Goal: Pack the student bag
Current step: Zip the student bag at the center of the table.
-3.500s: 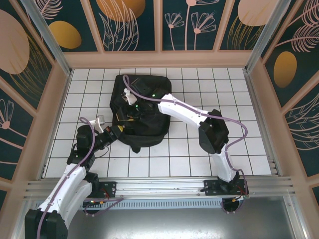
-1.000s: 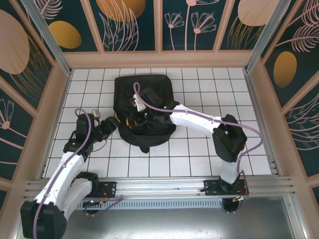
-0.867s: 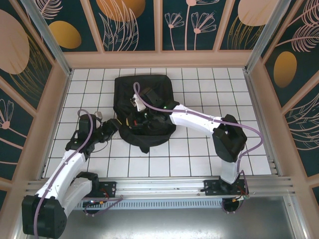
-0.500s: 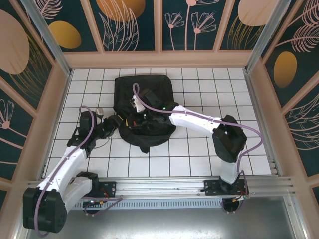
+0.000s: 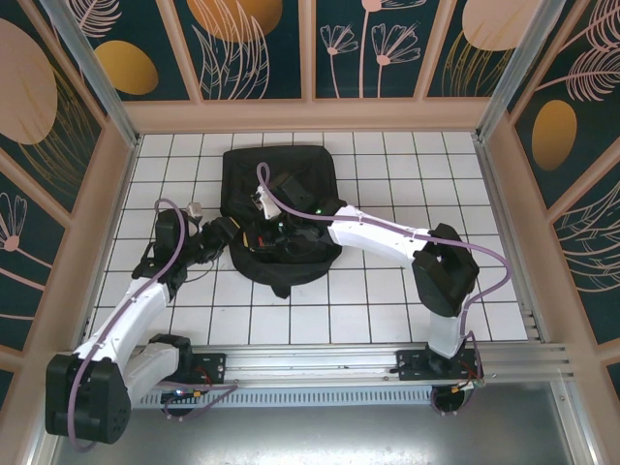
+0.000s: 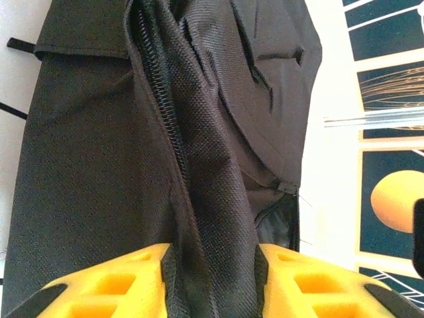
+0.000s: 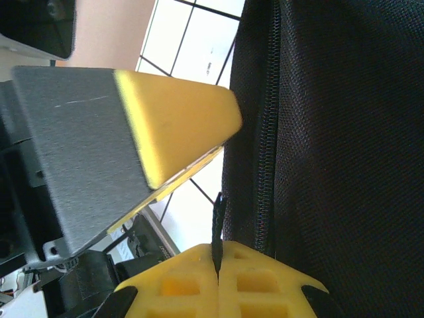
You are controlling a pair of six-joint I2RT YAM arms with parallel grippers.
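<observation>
The student bag (image 5: pixel 291 179) (black woven fabric, slumped and creased, coiled zipper along its ridge) lies on the white tiled table (image 5: pixel 387 174), left of centre toward the far side. My left gripper (image 6: pixel 212 278) straddles a zipper-edged fold, closing on it. My right gripper (image 7: pixel 217 255) is closed, pinching a thin black pull tab (image 7: pixel 216 215) at the bag's edge.

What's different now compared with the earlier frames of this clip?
The left pincer stayed at the left edge of the student bag, now closing on a fold beside the zipper. Early on, the right arm's elbow swung rightward. Over the last second the right pincer, shut on a zipper pull, and the bag barely moved.
</observation>
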